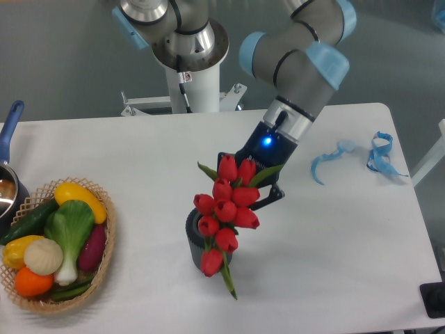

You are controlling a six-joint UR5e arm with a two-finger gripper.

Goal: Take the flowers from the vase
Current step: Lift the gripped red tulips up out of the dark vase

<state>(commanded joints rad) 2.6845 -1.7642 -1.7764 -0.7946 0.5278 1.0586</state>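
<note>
The flowers are a bunch of red tulip buds with green leaves, tilted, running from the gripper down across the front of the vase. One green stem tip sticks out below the vase's base. The vase is a small dark grey pot standing on the white table, mostly covered by the buds. My gripper is at the bunch's upper end, its jaws reaching behind the buds and holding the bunch there. One dark finger shows to the right; the other is hidden behind the buds.
A wicker basket of vegetables stands at the front left, with a blue-handled pot at the left edge. Blue ribbon pieces lie at the back right. The arm's base stands at the back.
</note>
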